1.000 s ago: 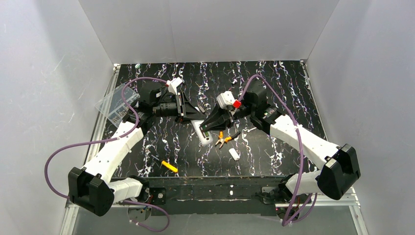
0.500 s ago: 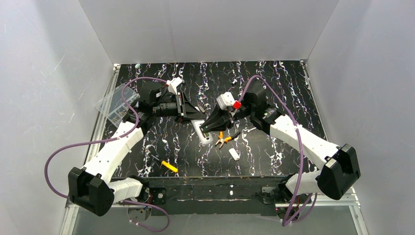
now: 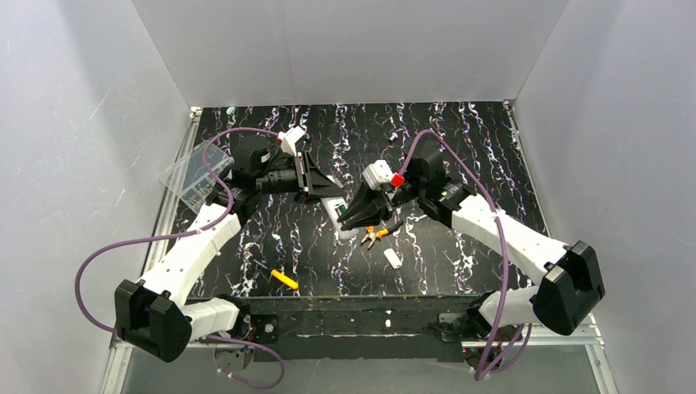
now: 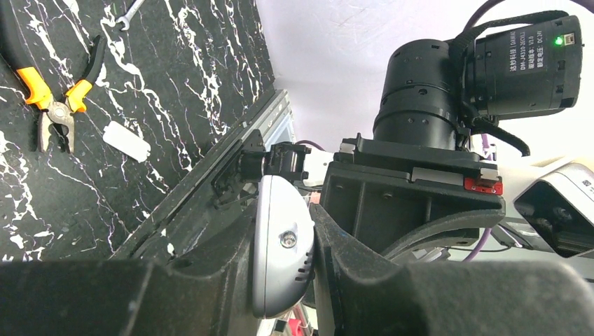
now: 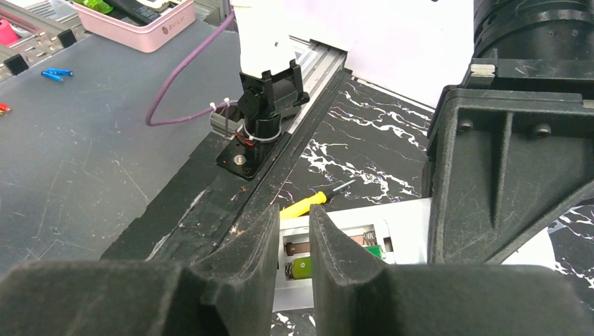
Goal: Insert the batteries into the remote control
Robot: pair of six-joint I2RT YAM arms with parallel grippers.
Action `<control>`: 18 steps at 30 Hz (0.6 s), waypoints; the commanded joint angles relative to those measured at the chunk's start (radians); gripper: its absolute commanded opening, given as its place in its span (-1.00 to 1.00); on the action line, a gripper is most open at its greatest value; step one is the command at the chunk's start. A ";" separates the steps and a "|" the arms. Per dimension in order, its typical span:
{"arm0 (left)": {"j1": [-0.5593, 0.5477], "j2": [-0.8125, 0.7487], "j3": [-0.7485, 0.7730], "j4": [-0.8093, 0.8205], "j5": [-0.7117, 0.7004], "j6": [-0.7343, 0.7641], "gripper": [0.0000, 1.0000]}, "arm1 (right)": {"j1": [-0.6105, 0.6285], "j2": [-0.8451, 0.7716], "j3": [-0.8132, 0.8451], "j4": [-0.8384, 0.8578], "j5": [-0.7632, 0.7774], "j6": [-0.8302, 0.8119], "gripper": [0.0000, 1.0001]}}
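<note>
Remote control [image 5: 350,220] clamped by left end effector [image 4: 282,218]; right end effector [image 5: 294,218] over battery [image 5: 302,268], grip unclear.

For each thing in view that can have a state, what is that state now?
White oblong plastic remote control: compartment open.
Left gripper: shut on the remote control.
Right gripper: slightly open over slim green cylindrical battery, at the compartment.
Small white plastic cover piece: off the remote control.

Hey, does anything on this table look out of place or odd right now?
The remote has its battery bay open, and a small white cover lies loose near the pliers, apart from it. Nothing looks spilled or broken.
</note>
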 commanded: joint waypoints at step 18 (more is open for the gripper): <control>-0.002 -0.015 0.037 0.045 0.081 -0.019 -1.00 | 0.004 -0.056 0.113 -0.044 0.060 -0.013 -0.12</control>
